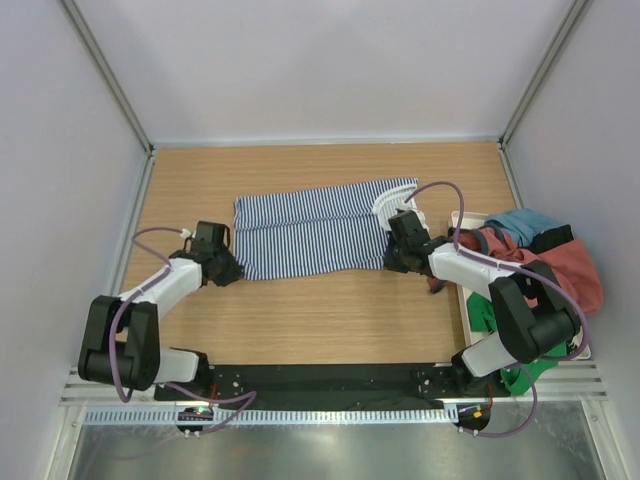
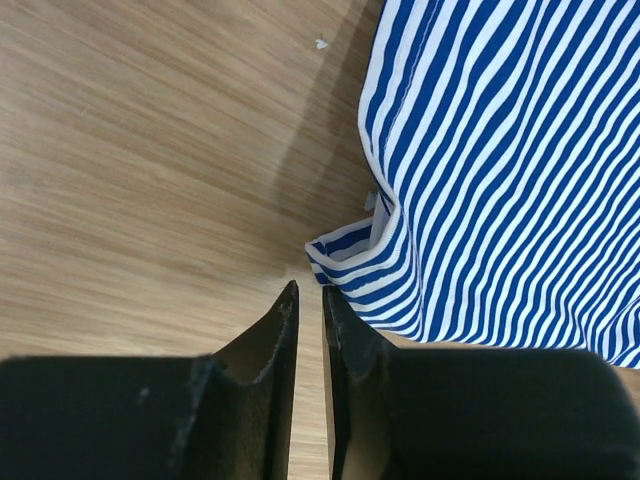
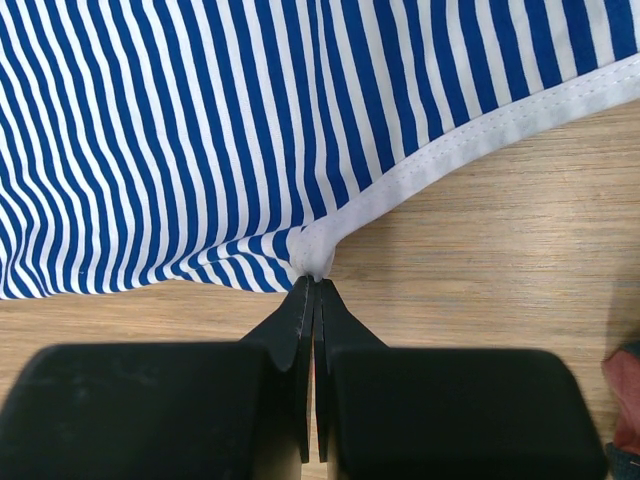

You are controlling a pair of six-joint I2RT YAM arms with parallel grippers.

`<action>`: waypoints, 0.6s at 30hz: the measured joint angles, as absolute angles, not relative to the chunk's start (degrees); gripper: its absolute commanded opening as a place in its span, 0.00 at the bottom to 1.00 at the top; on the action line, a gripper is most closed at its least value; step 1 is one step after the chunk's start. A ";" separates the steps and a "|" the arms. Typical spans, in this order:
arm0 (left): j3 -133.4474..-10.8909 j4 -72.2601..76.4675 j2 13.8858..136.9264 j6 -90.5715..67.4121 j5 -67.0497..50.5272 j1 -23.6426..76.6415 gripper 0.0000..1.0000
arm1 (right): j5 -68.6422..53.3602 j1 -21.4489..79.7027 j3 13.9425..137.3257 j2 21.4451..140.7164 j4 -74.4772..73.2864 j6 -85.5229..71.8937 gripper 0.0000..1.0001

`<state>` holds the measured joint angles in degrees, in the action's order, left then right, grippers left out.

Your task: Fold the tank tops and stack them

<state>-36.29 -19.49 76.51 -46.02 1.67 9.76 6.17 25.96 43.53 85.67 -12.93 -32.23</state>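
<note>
The navy-and-white striped tank top (image 1: pixel 320 230) lies folded in a long band across the middle of the table. My left gripper (image 1: pixel 228 272) sits at its near left corner; in the left wrist view the gripper (image 2: pixel 308 290) has a narrow gap with bare table between the fingers, and the striped corner (image 2: pixel 345 255) lies just ahead of the tips. My right gripper (image 1: pixel 392 262) is at the near right corner. In the right wrist view it (image 3: pixel 315 282) is shut on the white-trimmed edge of the striped top (image 3: pixel 200 130). The rust-red tank top (image 1: pixel 565 272) lies in the pile at the right.
A white bin (image 1: pixel 462 216) at the table's right edge holds the rust-red top with teal (image 1: pixel 520 222), black and green (image 1: pixel 486 312) cloths. Grey walls enclose the table on three sides. A small white speck (image 2: pixel 321 44) lies on the wood.
</note>
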 measured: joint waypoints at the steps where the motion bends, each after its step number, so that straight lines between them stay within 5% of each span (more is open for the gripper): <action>1: -36.58 -19.42 76.88 -46.00 1.67 9.76 0.18 | 6.15 25.87 43.53 85.67 -12.91 -32.23 0.01; 18: -38.35 -17.37 80.97 -45.82 1.65 9.76 0.35 | 5.56 25.65 43.53 86.26 -12.86 -32.03 0.01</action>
<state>-38.35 -17.37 80.97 -45.82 1.65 9.76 5.56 25.65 43.53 86.26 -12.86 -32.03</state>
